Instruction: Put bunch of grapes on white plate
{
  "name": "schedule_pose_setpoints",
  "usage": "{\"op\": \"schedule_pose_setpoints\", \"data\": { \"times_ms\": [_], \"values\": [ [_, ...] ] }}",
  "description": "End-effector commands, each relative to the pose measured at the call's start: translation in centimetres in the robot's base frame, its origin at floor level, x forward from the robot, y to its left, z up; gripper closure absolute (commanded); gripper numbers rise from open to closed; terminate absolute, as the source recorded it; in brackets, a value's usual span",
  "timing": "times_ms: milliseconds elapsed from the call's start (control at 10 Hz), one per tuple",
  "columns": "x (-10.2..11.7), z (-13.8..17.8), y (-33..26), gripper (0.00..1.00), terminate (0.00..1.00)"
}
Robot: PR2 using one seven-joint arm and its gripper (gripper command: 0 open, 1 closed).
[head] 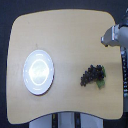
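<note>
The bunch of grapes [93, 74], a dark cluster with a green leaf at its lower right, lies on the wooden table [65, 35] toward the exterior view's right. The white plate [38, 71] sits on the table at the left, well apart from the grapes. My gripper [108, 38] comes in from the upper right edge of the view, above and to the right of the grapes. It is grey and blurry, so I cannot make out whether its fingers are open or shut. Nothing appears to be held in it.
The table's right edge runs just past the grapes, with a dark floor beyond it. A light base structure [65, 120] shows below the table's front edge.
</note>
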Motion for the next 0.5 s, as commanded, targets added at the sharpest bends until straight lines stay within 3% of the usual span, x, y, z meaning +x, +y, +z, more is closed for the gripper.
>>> {"op": "schedule_pose_setpoints", "data": {
  "times_ms": [0, 400],
  "values": [
    [-0.1, -0.1, 0.1, 0.00, 0.00],
    [-1.6, -1.9, 0.0, 0.00, 0.00]
  ]
}}
